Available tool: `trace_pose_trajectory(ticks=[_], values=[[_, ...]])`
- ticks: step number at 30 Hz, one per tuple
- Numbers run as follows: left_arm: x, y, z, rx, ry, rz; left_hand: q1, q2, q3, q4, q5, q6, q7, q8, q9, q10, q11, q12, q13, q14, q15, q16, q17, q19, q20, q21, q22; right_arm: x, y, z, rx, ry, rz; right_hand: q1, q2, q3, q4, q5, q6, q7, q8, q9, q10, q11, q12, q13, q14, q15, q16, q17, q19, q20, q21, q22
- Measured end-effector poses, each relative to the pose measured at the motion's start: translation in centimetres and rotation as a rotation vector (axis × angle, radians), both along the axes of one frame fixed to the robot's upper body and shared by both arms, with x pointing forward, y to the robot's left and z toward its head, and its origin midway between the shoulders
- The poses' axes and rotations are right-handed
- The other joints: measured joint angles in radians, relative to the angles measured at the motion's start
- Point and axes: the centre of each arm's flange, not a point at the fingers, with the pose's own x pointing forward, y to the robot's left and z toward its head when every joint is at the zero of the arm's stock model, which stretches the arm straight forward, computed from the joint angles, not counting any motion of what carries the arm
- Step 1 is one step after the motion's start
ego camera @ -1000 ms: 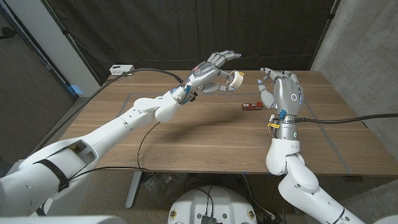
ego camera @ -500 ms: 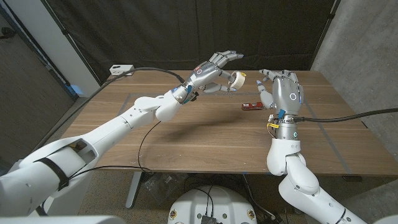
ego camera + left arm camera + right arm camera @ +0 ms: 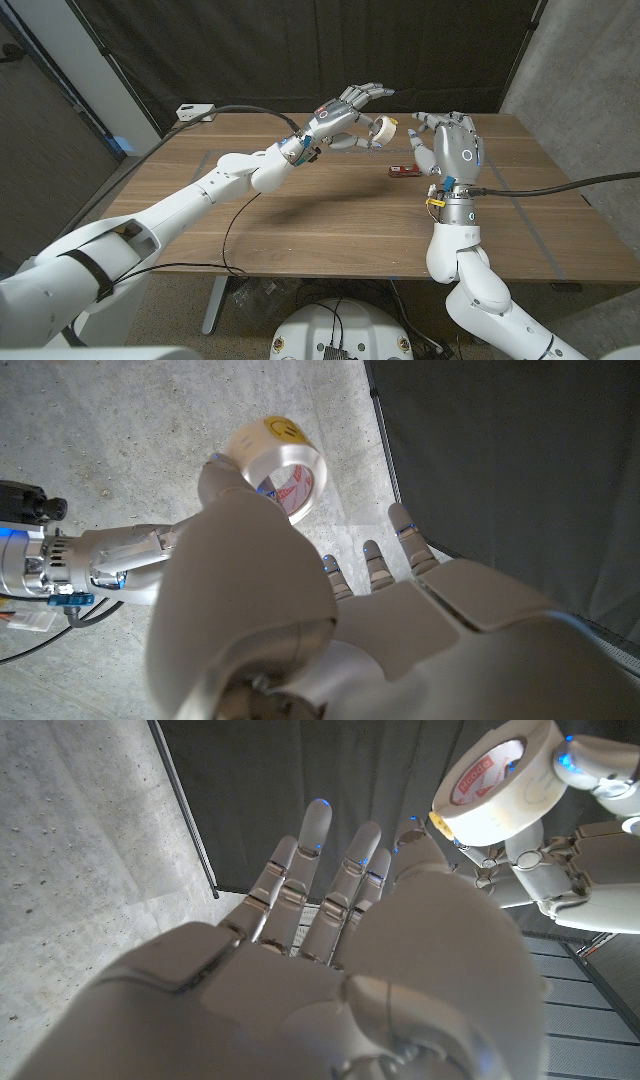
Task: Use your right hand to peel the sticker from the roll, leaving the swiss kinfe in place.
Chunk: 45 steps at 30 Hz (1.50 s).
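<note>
Nearest, the right hand stands raised above the wooden table, its fingers spread apart and holding nothing. Just beyond and to its left lies the red swiss knife on the table, untouched, long axis running roughly left to right. Further on and higher, the roll of stickers hangs in the air, pinched by the left hand with its other fingers fanned out. In the right wrist view the roll sits just beside the right fingertips, close but apart, its open core turned partly toward them. So the roll lies left of and slightly beyond the right hand, which likely needs a short reach leftward, passing above the knife. No containers are in sight
</note>
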Motion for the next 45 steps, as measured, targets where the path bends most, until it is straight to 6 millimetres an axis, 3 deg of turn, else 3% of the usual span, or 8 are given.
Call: trace_pose_trajectory(ticks=[11,19,45], values=[[0.1,-0.5,0.0,0.019,0.014,-0.008,0.0,0.0,0.0,0.0,0.004,0.0,0.0,-0.003,0.005,0.011,0.0,0.0,-0.005,0.0,0.0,0.0,-0.005,0.0,0.0,0.0,-0.004,0.3,0.8,0.2,-0.002,-0.007,0.011,0.0,0.0,-0.004,0.004,0.004,0.011,0.0,0.0,0.0,0.014,0.001,0.008,0.011,0.009,-0.001,0.0,0.005,0.0,0.0,0.008,0.0],[0.3,-0.8,0.1,0.024,0.016,-0.011,0.0,0.0,0.0,0.0,0.004,0.0,0.0,0.0,0.005,0.035,0.025,0.0,-0.016,0.0,0.0,0.0,-0.013,0.0,0.0,0.0,-0.013,0.6,0.9,0.3,-0.006,0.0,0.004,0.0,0.0,-0.01,-0.001,0.003,0.018,0.007,0.0,0.0,0.015,-0.001,0.015,0.019,0.013,0.003,-0.006,0.013,0.0,0.0,0.017,0.0],[0.9,-1.3,0.4,0.036,0.019,-0.015,0.002,0.002,0.0,0.0,0.004,0.0,0.0,0.0,0.005,0.036,0.025,-0.008,-0.028,0.0,0.0,-0.004,-0.023,0.0,0.0,0.0,-0.023,1.3,1.5,0.8,-0.019,0.0,-0.011,0.008,0.008,-0.023,0.001,0.007,0.045,0.009,-0.004,0.0,0.046,0.004,0.022,0.023,0.049,-0.009,-0.006,0.014,0.0,0.0,0.046,0.0]])
